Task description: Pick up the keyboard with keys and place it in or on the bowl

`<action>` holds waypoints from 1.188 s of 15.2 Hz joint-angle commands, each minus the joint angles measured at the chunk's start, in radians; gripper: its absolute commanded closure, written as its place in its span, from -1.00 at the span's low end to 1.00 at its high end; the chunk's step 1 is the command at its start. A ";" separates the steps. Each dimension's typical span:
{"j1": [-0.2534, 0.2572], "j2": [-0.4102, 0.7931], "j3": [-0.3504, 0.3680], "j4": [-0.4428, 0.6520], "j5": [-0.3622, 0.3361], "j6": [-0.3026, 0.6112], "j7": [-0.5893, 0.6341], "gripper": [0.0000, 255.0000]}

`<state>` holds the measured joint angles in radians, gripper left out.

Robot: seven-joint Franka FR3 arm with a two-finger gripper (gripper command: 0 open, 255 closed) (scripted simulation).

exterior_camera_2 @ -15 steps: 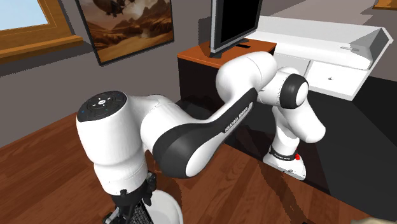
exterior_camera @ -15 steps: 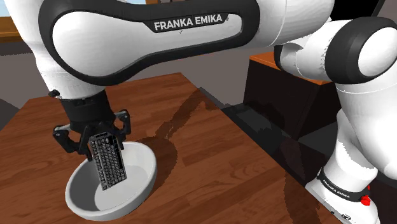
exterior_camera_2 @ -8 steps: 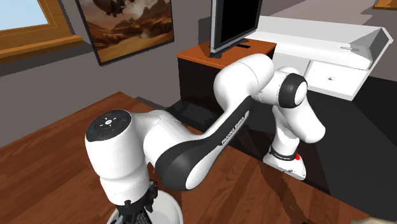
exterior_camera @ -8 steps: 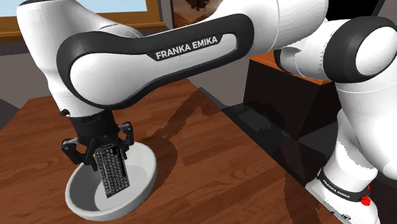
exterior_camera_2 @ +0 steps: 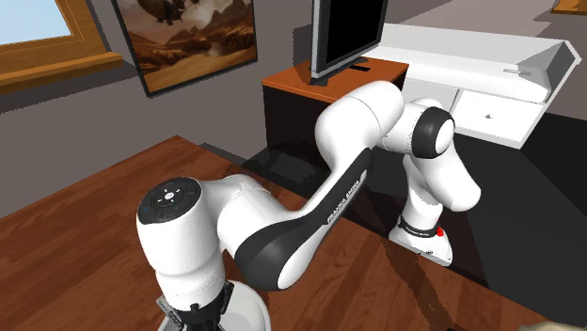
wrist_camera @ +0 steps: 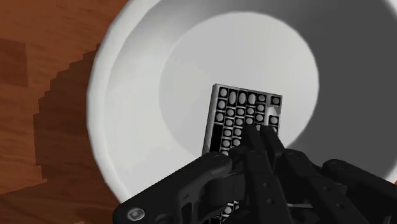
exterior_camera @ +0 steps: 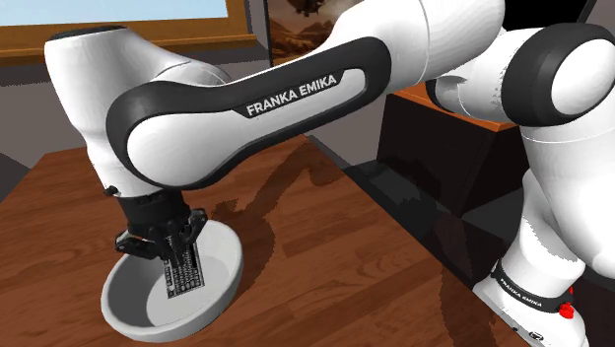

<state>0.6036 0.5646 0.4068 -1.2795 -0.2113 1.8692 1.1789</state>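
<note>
One end effector [exterior_camera: 166, 240] pinches one black rectangular grey-keyed keyboard [exterior_camera: 184, 274] inside one round white bowl [exterior_camera: 126, 308] on the wood-grain surface [exterior_camera: 325, 246].

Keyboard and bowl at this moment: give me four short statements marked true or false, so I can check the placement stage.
1. The gripper is shut on the keyboard. True.
2. The keyboard lies flat on the wooden table beside the bowl. False: the gripper holds it on end over the bowl's inside.
3. The bowl is white and stands on the wooden table. True.
4. The keyboard is plain white without keys. False: it is black, with rows of keys showing.
</note>
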 commanded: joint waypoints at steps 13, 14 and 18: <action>0.122 -0.106 -0.165 -0.300 -0.407 0.375 0.315 -1.00; 0.121 -0.101 -0.166 -0.300 -0.409 0.379 0.316 -1.00; 0.122 -0.101 -0.166 -0.299 -0.409 0.379 0.316 -1.00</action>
<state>0.7252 0.4634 0.2406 -1.5789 -0.6201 2.2478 1.4945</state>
